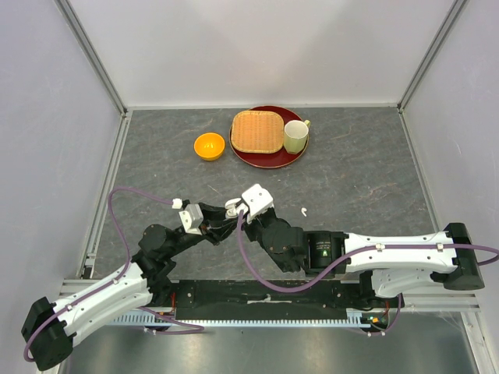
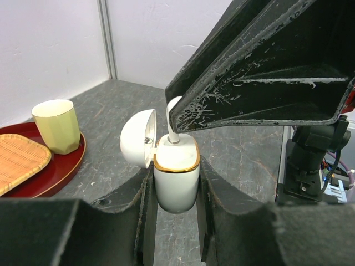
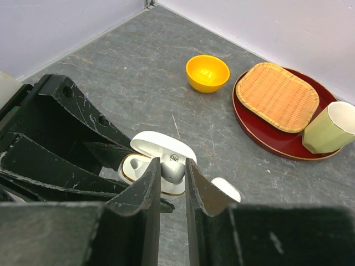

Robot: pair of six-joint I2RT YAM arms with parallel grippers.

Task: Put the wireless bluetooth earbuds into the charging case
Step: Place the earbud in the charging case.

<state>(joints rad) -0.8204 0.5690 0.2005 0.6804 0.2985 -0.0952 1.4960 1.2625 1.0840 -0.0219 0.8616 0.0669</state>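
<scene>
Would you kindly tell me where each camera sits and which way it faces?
Top external: above and behind, facing down on the table; both arms show.
Left wrist: looks along the left gripper clamping the open charging case; right gripper above.
Right wrist: looks down past its fingers pinching an earbud over the case.
Shared: both wrist views show case, red tray and cup.
</scene>
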